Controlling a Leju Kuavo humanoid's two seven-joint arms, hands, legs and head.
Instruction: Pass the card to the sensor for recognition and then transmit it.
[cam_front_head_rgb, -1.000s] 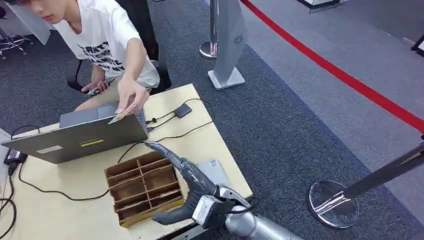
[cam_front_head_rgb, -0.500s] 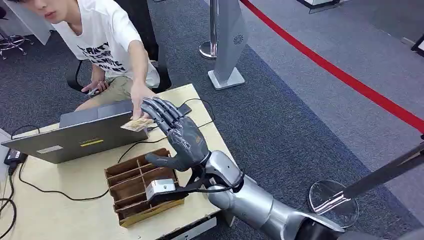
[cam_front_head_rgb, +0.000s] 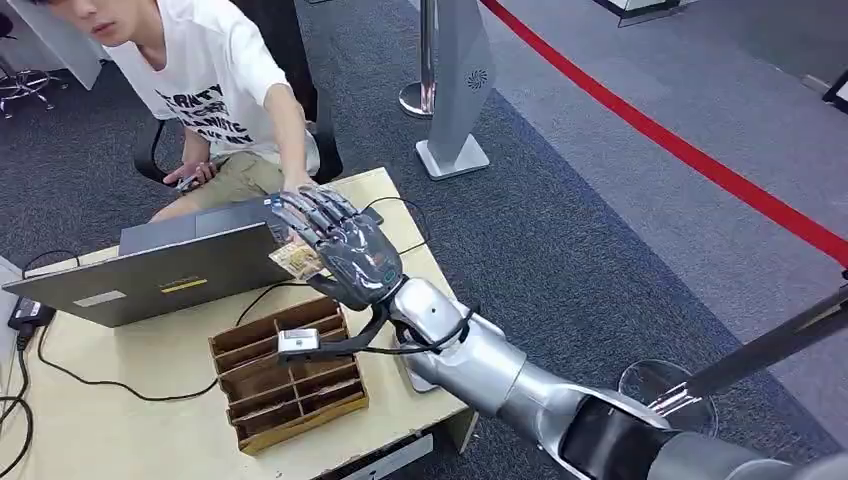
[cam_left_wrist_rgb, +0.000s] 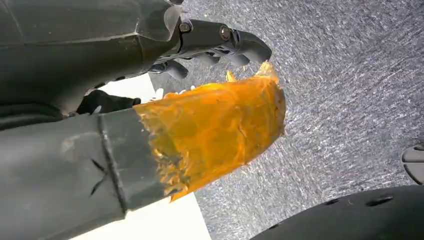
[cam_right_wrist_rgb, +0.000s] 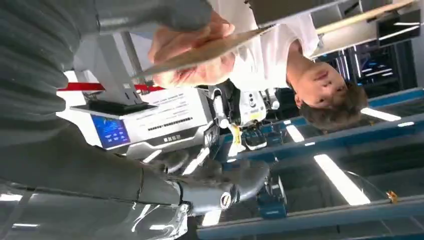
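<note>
Grey carpet floor (cam_front_head_rgb: 560, 250) crossed by a red line (cam_front_head_rgb: 700, 160). Pale wooden tabletop (cam_front_head_rgb: 120, 420) carries an open laptop (cam_front_head_rgb: 160, 270) and a brown divided wooden box (cam_front_head_rgb: 285, 375). Seated person in white shirt (cam_front_head_rgb: 210, 80) reaches an arm toward the laptop's far corner. Right hand (cam_front_head_rgb: 340, 250) raised over that corner, fingers spread, meeting the person's hand at the card (cam_front_head_rgb: 297, 260); cannot tell whether it grips the card. Left hand (cam_left_wrist_rgb: 165, 60) hangs over carpet, fingers open, thumb tip wrapped in orange tape (cam_left_wrist_rgb: 215, 130).
</note>
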